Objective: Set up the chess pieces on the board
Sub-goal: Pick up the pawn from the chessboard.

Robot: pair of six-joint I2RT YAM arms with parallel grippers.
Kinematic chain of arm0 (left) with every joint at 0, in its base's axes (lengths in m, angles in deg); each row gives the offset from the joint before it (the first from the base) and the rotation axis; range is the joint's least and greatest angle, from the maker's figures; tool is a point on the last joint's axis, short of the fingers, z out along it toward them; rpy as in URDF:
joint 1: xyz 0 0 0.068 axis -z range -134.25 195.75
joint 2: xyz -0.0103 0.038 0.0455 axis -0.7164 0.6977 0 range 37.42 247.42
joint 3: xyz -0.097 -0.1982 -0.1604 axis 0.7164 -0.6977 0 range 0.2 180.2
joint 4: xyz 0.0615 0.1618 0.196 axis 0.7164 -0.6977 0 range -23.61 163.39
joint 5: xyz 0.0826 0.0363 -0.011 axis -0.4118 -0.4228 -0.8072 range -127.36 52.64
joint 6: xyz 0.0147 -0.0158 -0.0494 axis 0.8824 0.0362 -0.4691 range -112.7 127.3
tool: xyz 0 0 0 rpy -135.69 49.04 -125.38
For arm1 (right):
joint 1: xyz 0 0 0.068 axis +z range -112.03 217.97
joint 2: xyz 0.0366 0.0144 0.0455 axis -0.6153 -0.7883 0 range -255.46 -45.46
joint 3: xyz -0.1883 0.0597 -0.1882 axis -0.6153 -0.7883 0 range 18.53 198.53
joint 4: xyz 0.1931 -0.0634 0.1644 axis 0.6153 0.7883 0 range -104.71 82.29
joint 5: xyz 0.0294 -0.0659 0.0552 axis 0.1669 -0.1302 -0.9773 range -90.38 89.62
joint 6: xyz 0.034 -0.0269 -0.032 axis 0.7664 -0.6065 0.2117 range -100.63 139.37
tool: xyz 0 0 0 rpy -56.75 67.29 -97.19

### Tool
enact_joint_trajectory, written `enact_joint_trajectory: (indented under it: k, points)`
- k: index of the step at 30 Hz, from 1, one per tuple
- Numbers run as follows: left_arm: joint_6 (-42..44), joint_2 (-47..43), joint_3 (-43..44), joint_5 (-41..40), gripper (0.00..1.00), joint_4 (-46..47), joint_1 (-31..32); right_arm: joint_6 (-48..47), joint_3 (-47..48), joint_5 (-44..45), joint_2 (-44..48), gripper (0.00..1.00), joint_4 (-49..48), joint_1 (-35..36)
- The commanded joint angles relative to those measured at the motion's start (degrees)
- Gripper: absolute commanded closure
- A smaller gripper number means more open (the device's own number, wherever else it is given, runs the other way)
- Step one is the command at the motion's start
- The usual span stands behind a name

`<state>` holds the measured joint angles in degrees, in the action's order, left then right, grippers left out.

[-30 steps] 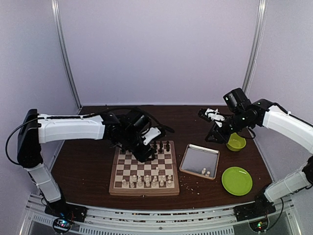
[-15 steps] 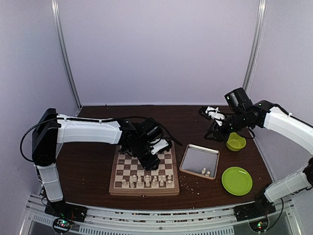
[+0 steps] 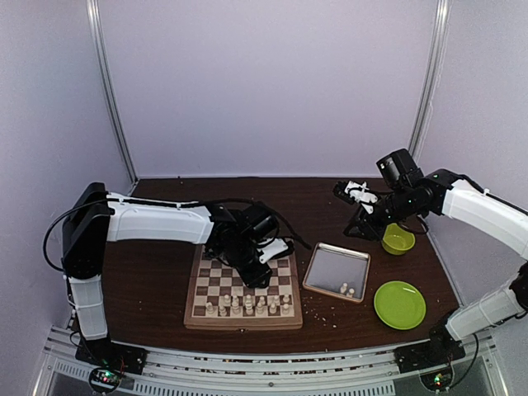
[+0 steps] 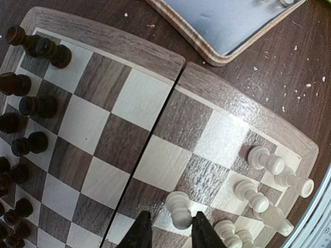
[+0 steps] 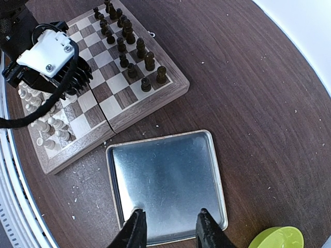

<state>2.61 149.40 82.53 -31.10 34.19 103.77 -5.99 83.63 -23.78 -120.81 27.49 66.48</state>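
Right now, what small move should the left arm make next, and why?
Probably close the left gripper on the white pawn: the jaws straddle it, a gap shows on one side, and it stands on the chessboard ahead of the other white pieces.

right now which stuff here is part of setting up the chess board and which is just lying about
Job: cream chess pieces, board, metal tray holding more cream pieces.
Lying about: green bowl, green plate, crumbs.
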Motion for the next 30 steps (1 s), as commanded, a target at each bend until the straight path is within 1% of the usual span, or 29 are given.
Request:
enact_joint_trajectory:
  k: [1, 4, 10, 16, 23, 26, 30]
  points:
    - [1.0, 0.9, 1.9, 1.0, 0.75, -0.2, 0.2, -0.6, -0.2, -0.3, -0.5, 0.67, 0.0, -0.3]
    - [1.0, 1.3, 2.3, 1.4, 0.8, -0.2, 0.2, -0.5, -0.1, -0.3, -0.6, 0.67, 0.1, -0.3]
    - [1.2, 2.1, 2.6, 1.6, 0.84, -0.2, 0.2, -0.7, -0.1, -0.3, -0.8, 0.67, 0.3, -0.4]
    - [1.4, 2.5, 2.8, 1.6, 0.85, -0.6, 0.2, -0.7, 0.0, -0.4, -0.9, 0.67, 0.6, -0.3]
    - [1.6, 2.2, 2.8, 1.3, 0.94, -1.0, 0.2, -0.8, -0.1, -0.4, -0.9, 0.67, 0.6, -0.3]
    - [1.5, 1.0, 2.8, 0.1, 0.97, -2.3, 0.2, -0.9, -0.1, -0.3, -1.0, 0.67, 0.7, -0.3]
    - [1.4, -3.2, 0.3, -4.0, 0.98, -4.9, 0.0, -0.9, -0.1, -0.4, -1.2, 0.67, 0.7, -0.3]
